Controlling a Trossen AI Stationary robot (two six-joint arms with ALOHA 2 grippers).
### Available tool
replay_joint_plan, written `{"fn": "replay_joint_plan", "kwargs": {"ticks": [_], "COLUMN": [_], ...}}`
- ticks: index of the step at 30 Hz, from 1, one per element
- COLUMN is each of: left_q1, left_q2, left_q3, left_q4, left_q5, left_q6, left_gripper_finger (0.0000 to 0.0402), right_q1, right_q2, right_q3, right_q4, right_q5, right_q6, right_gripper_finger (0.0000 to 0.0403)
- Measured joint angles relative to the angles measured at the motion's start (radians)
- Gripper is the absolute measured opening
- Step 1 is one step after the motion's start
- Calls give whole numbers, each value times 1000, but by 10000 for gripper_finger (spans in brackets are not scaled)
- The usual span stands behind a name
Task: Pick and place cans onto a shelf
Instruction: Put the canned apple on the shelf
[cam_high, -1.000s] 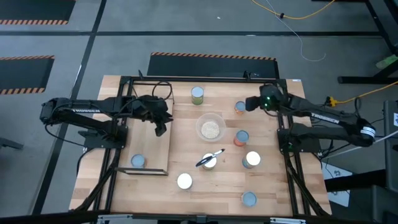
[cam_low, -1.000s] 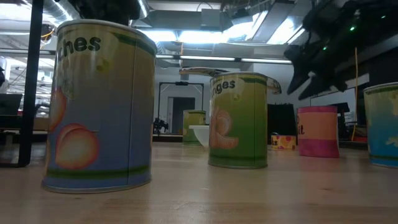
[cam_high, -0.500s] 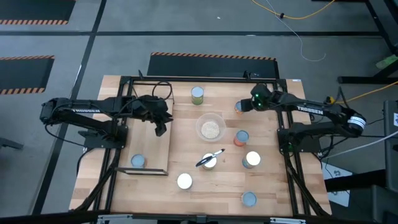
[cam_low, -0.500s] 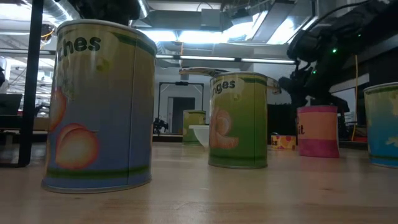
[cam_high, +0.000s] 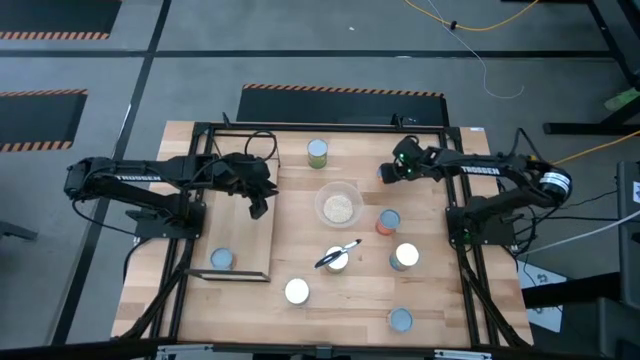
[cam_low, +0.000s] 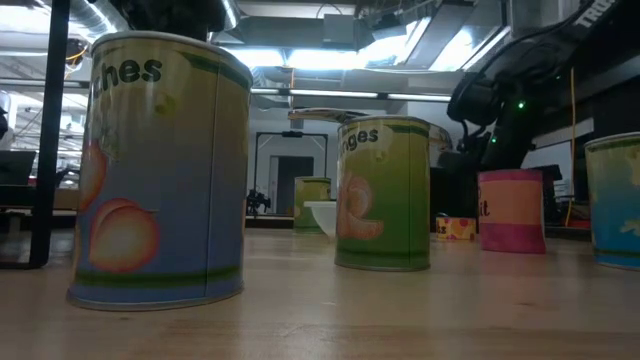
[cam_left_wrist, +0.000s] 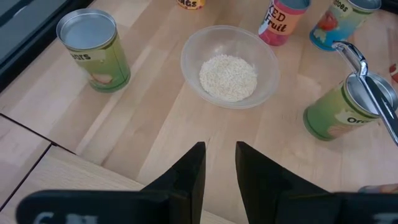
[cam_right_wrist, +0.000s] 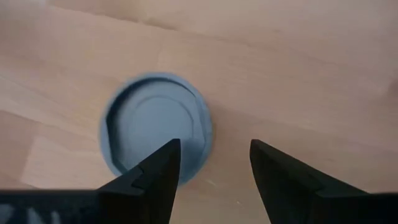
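Two dark fingers of the right hand (cam_right_wrist: 211, 180) stand wide apart, hovering above a small tin with a round blue-grey top (cam_right_wrist: 155, 127) at the far right of the counter; the tin sits off to one side of the gap, not between the fingers. To do this step well, I judge the hand should shift until the lid lies centred in the gap, then come straight down so both fingers clear the rim before closing on the sides.

The left hand (cam_left_wrist: 219, 171) waits over the far end of the light-wood shelf board with its thin black wire frame (cam_high: 240, 235), fingers narrowly parted and holding nothing. One blue-topped can (cam_high: 221, 259) already stands on the shelf's near end.

Around them on the pale wooden counter (cam_high: 300, 250) stand a clear bowl of pale grains (cam_high: 339, 206) and more cans. Beyond it lie grey floor, hazard-striped mats and yellow cable.
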Motion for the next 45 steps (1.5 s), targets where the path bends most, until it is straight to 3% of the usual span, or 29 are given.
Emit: {"fn": "replay_joint_plan", "kwargs": {"ticks": [7,22,27,33,41,45], "left_q1": [0,0,0,1,-3,-20], "left_q2": [0,0,-29,-147,-343,-419], "left_q3": [0,0,0,0,-3,-68], "left_q4": [0,-2,-5,-26,-187,-187], "left_q5": [0,1,2,3,1,1], "left_q6": [0,0,48,95,75,70], "left_gripper_finger": [81,76,78,71,57,50], "right_q1": [0,0,0,0,22,58], "right_q2": [36,39,39,28,28,28], "right_q3": [3,3,1,35,242,376], "right_q4": [28,55,73,57,-90,-159], "right_q5": [0,4,-11,-55,-88,-88], "right_q6": [-2,-133,-182,-247,-323,-365], "right_gripper_finger": [184,15,13,6,6,6]}}
